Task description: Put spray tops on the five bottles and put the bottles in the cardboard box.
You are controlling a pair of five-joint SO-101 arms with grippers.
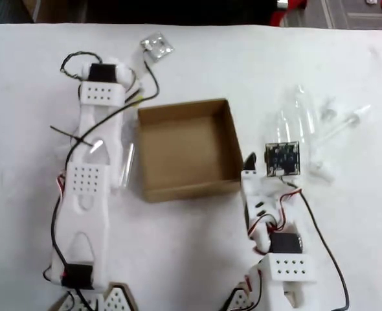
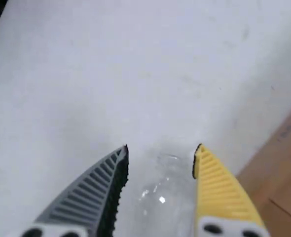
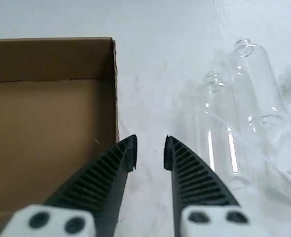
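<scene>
The cardboard box (image 1: 188,149) stands open and empty mid-table, also seen in the right wrist view (image 3: 47,123) and the left wrist view (image 2: 283,163). My left gripper (image 2: 162,148) has its grey and yellow fingers open around a clear capless bottle (image 2: 160,197). That bottle (image 1: 127,165) shows beside the left arm, left of the box. My right gripper (image 3: 150,139) hangs just past the box's right wall (image 1: 249,162), slightly open with nothing between its fingers. Two capless clear bottles (image 3: 219,128) (image 3: 256,79) lie to its right. Spray tops (image 1: 346,123) lie beyond them.
Those two bottles (image 1: 298,113) and the spray tops (image 1: 320,170) lie in a loose cluster at the right. The left wrist camera's shiny board sits at the back. Black cables trail over both arms. Bare table lies in front of the box.
</scene>
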